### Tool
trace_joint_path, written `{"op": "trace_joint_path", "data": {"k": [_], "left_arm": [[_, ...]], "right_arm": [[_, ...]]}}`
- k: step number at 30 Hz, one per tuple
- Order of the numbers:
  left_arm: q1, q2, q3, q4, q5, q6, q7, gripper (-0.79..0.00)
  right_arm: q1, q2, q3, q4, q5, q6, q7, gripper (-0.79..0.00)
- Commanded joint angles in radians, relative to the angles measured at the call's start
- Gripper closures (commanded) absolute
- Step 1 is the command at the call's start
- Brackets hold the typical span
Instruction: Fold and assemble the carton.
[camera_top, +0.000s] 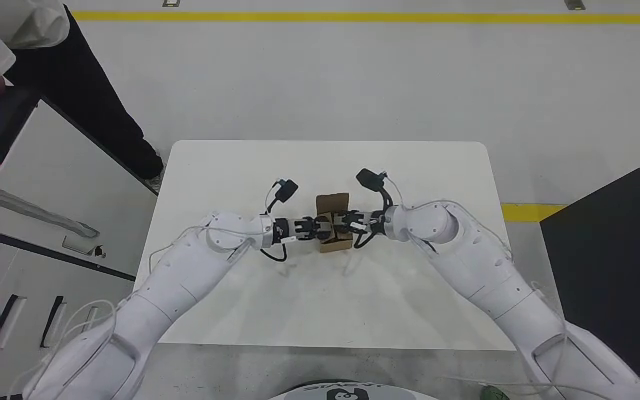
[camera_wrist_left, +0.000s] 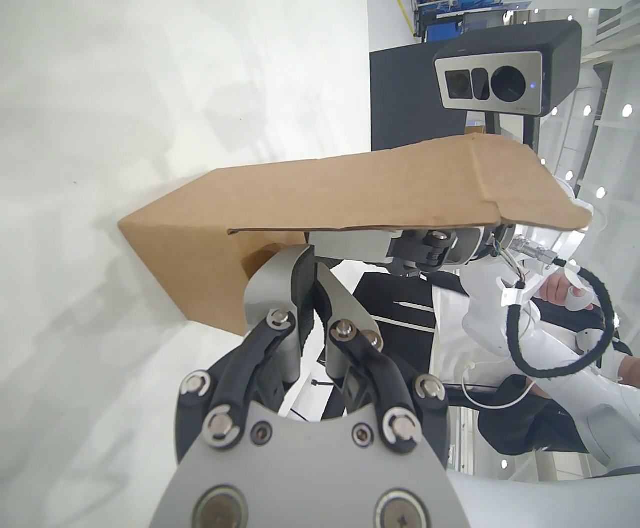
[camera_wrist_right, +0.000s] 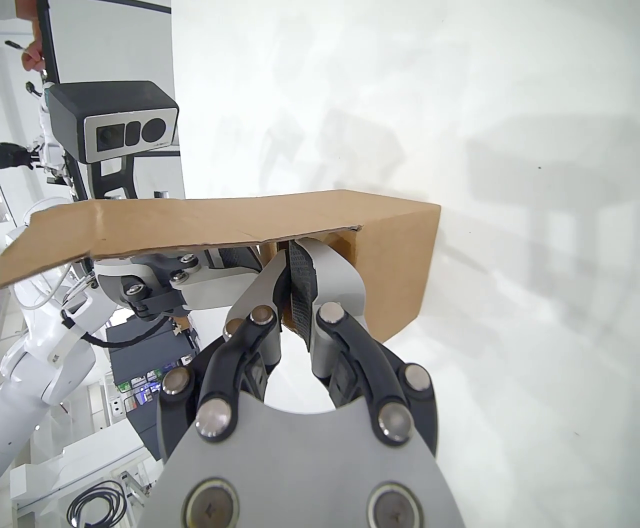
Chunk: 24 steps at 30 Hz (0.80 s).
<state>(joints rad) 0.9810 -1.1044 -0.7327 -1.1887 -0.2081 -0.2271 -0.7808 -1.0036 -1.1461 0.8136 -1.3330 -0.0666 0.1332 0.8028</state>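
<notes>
Carton (camera_top: 333, 222), part-folded, at mid-table (camera_top: 420, 300) btwn both arms. L gripper (camera_wrist_left: 312, 285) and R gripper (camera_wrist_right: 295, 280) come in from opposite sides, each clenched on a carton panel under its top wall.

**A Robot Test Cell in a Lab Hall**

The place looked like a robotics lab or an industrial test hall. A plain white table (camera_top: 420, 300) stood on a smooth, pale-grey floor (camera_top: 400, 80), with a single brown carton (camera_top: 332, 204) at its middle. A yellow tape line (camera_top: 350, 16) crossed the floor at 12 o'clock, and a shorter yellow strip (camera_top: 525, 212) lay at 3 o'clock. A black partition (camera_top: 600, 270) stood at 4 o'clock and white panels (camera_top: 50, 170) at 9 o'clock. The wrist views showed round lights (camera_wrist_left: 600, 192) overhead and a coil of black cable (camera_wrist_right: 95, 505).
</notes>
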Motion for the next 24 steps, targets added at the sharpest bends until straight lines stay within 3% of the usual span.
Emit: {"op": "trace_joint_path", "data": {"k": [1, 24], "left_arm": [[0.002, -0.001, -0.001, 0.001, 0.01, 0.008, -0.007, 0.0], [0.025, -0.01, -0.041, -0.013, 0.037, 0.019, -0.028, 0.0]], "right_arm": [[0.0, -0.001, 0.003, -0.004, -0.001, 0.0, -0.001, 0.0], [-0.017, -0.004, 0.025, -0.025, -0.04, 0.022, 0.008, 0.0]]}}
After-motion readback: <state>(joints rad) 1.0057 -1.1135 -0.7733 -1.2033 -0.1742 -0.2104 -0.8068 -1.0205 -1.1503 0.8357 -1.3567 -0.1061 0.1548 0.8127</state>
